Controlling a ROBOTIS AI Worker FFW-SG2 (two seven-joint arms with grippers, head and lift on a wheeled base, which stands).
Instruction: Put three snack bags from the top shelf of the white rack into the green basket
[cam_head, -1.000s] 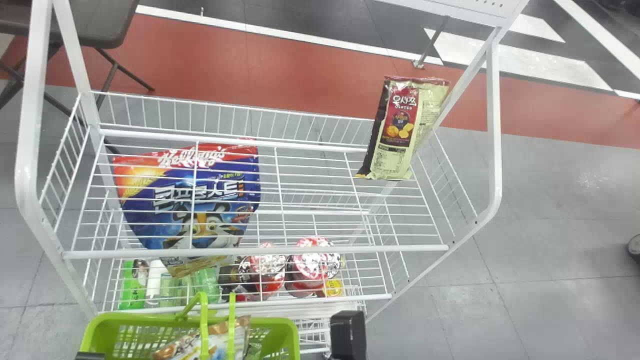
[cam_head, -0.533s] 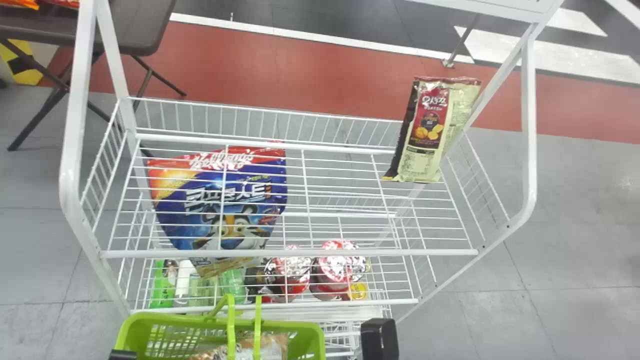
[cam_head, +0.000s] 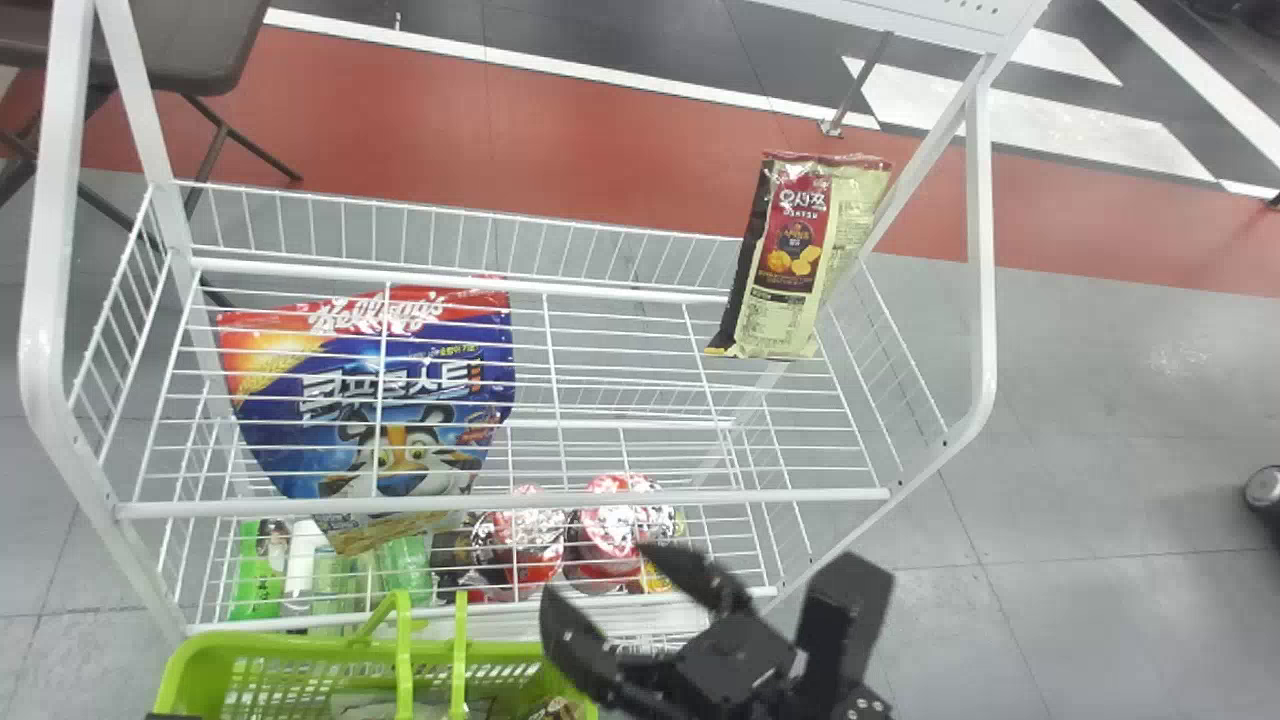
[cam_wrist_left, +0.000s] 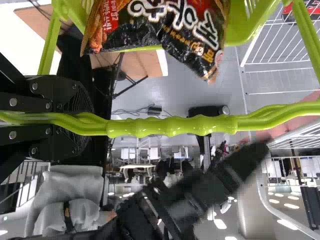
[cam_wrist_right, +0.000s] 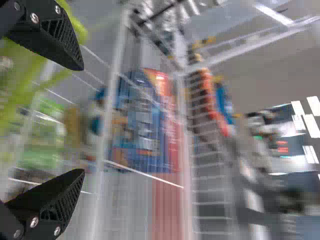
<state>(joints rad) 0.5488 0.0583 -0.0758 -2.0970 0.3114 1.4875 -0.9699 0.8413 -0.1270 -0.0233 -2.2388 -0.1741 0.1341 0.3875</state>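
snack bag (cam_head: 785, 260) is leaning rearward, risking toppling if spread right gripper (cam_head: 598, 573) is pushing; left gripper (cam_wrist_left: 86, 121) is pinching basket handle (cam_wrist_left: 170, 126).

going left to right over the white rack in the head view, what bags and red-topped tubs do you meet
big blue bag → one red-topped tub → another red-topped tub → cream-and-red snack bag

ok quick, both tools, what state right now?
Left tool: closed, holding the green basket handle.
Right tool: open, nothing between its fingers.
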